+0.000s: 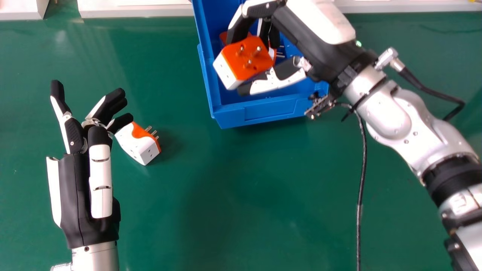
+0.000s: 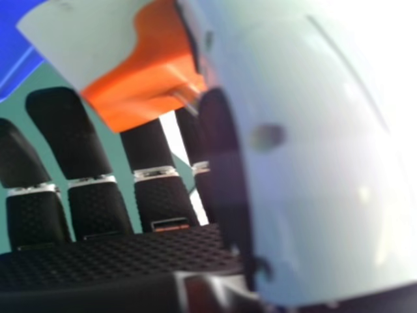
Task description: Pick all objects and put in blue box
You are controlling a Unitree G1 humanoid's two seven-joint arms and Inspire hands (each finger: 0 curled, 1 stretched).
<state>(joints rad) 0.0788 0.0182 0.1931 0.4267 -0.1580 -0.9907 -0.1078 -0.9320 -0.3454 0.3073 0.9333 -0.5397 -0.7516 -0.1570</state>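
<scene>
An orange and white plug adapter (image 1: 244, 56) is gripped by the right hand (image 1: 301, 34), between the thumb and bent fingers, over the blue box (image 1: 271, 107). Its orange face, with three metal pins, is turned up toward the head camera. Inside the box, beneath the hand, a second adapter (image 1: 223, 37) is partly hidden; whether more are lying there cannot be told. In the right hand view, the held adapter is seen close to the thumb, with a corner of the box beyond it.

A third adapter (image 1: 139, 145) is lying on the green worktop (image 1: 226, 207), its pins pointed toward the box. Beside it, the left hand (image 1: 75, 180) is held open and empty, its fingers spread; one fingertip overlaps the adapter, but contact cannot be confirmed. A black cable (image 1: 361, 180) is seen below the right forearm, and white trays (image 1: 131, 10) are set along the far edge.
</scene>
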